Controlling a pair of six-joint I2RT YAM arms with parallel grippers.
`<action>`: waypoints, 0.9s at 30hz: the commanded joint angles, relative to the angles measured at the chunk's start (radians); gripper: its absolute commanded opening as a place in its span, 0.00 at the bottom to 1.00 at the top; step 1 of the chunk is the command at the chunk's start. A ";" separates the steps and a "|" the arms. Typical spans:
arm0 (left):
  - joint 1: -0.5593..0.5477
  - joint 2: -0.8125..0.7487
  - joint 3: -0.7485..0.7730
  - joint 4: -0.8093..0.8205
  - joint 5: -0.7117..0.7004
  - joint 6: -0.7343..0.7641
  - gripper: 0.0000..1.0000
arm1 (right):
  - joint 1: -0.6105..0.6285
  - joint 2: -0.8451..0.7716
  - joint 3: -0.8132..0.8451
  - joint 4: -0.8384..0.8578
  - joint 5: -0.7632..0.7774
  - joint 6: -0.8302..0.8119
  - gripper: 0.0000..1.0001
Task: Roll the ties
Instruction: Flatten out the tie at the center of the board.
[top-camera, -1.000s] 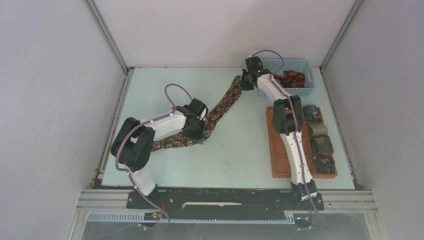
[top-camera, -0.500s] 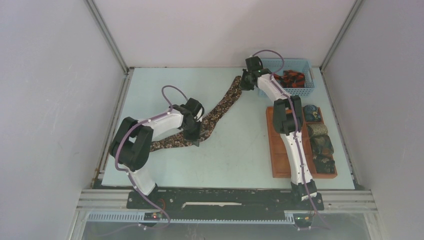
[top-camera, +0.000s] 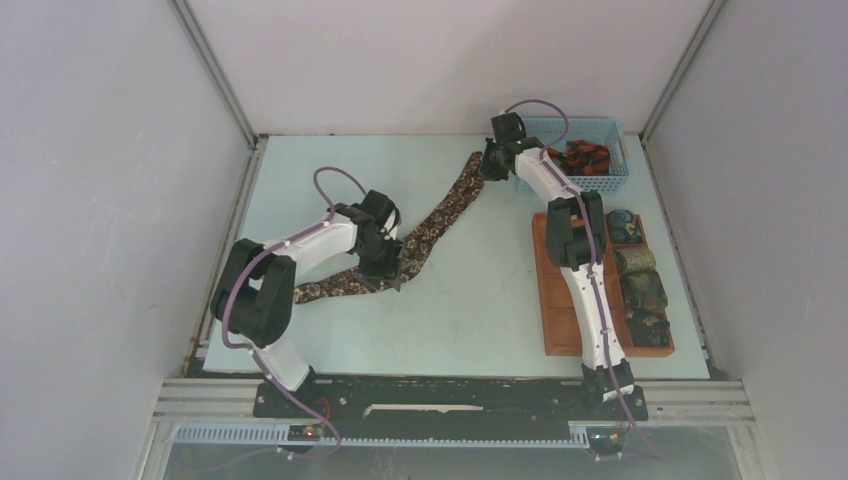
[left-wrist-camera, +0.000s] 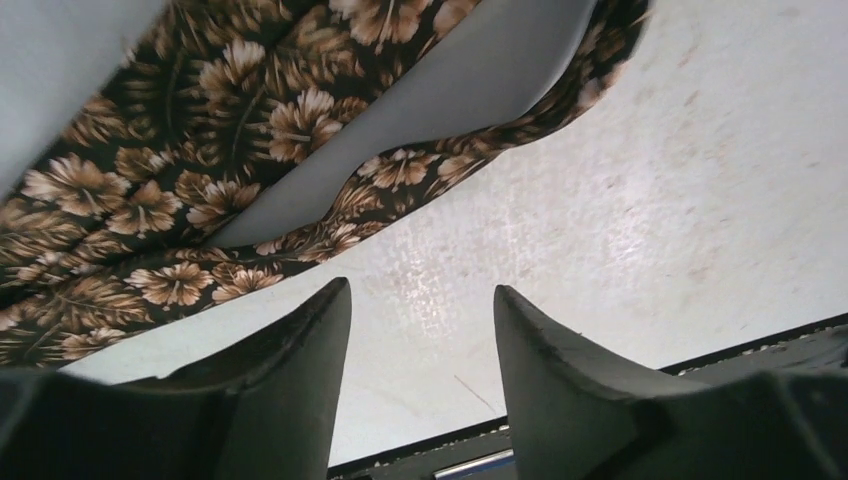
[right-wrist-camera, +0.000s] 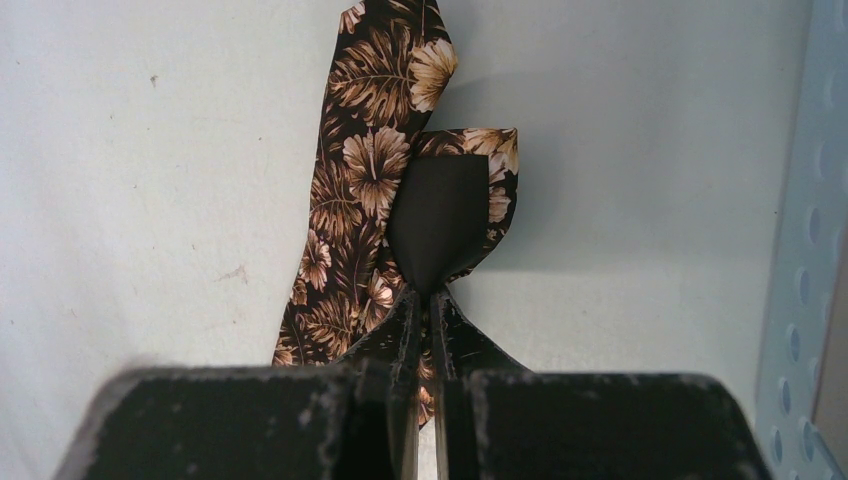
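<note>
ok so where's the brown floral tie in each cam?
Top external: the brown floral tie runs diagonally across mid-table, from beside the blue basket down to the left.
Left wrist: upper left, beyond the open left gripper, not between its fingers.
Right wrist: centre, pinched near one end in the right gripper.
Shared landmark: the pale table, under the tie in all three.

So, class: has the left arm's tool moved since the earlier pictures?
Yes: the left tool has edged left, away from the orange-brown compartment tray.

left end effector (left-wrist-camera: 420, 290): parted, held low | right end effector (right-wrist-camera: 428, 296): pinched closed, reaching far forward
</note>
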 joint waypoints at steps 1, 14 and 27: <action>-0.004 -0.050 0.097 0.010 -0.028 0.010 0.63 | -0.002 0.001 0.019 0.024 -0.010 0.004 0.00; -0.043 0.159 0.309 0.008 -0.034 0.028 0.64 | -0.003 0.000 0.022 0.023 -0.014 0.003 0.00; -0.056 0.273 0.323 -0.009 0.012 0.021 0.02 | -0.001 0.003 0.027 0.023 -0.017 0.001 0.00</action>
